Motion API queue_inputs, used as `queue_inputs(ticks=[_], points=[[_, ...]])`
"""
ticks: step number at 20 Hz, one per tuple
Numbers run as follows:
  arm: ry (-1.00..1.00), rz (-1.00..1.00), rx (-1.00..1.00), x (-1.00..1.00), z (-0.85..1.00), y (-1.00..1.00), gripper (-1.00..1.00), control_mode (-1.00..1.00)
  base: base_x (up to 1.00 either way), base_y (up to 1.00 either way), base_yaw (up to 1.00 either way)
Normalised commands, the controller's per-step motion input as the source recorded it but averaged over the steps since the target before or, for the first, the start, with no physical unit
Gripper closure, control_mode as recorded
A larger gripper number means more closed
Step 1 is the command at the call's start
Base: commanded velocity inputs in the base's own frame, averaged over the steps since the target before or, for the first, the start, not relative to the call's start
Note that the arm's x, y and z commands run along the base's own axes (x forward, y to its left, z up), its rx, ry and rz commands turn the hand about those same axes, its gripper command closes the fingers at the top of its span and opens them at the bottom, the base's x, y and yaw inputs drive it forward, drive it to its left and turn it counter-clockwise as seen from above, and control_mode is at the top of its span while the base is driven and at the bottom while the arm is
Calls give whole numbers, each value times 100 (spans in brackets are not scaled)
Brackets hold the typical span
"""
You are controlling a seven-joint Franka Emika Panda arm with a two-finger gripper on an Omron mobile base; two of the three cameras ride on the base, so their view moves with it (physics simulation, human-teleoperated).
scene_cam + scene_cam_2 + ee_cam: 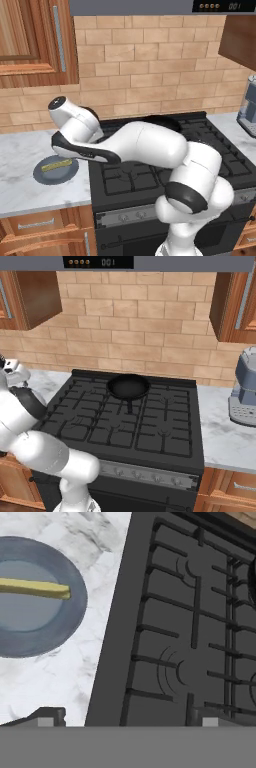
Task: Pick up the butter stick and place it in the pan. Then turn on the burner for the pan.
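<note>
The butter stick [36,588], a thin yellow-olive bar, lies across a flat grey-blue plate [40,637] on the marble counter, left of the stove. It also shows as the butter stick [55,164] on the plate [45,177] in the left base view. My gripper [127,717] is open and empty, hovering above the stove's left edge, to the right of the plate. The black pan [128,387] sits on a rear burner with its handle toward the front. In the left base view my arm hides most of the pan [162,120].
The black stove [125,426] has raised grates and a row of knobs [145,473] along its front. A grey coffee machine [245,391] stands on the right counter. Wooden cabinets hang at the upper left and right, and a brick wall runs behind.
</note>
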Motion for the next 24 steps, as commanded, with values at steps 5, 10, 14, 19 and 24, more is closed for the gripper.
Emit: queue_inputs(ticks=[5, 10, 14, 19, 24], points=[[0, 13, -2, 19, -29, 34, -100, -100, 0, 0, 0], [0, 4, 0, 27, -23, 5, -100, -100, 0, 0, 0], [0, 8, 0, 36, -33, 12, -100, -100, 0, 0, 0], [0, 9, -1, 11, -26, 26, -100, -100, 0, 0, 0], [0, 9, -2, 3, -23, 32, -100, -100, 0, 0, 0]])
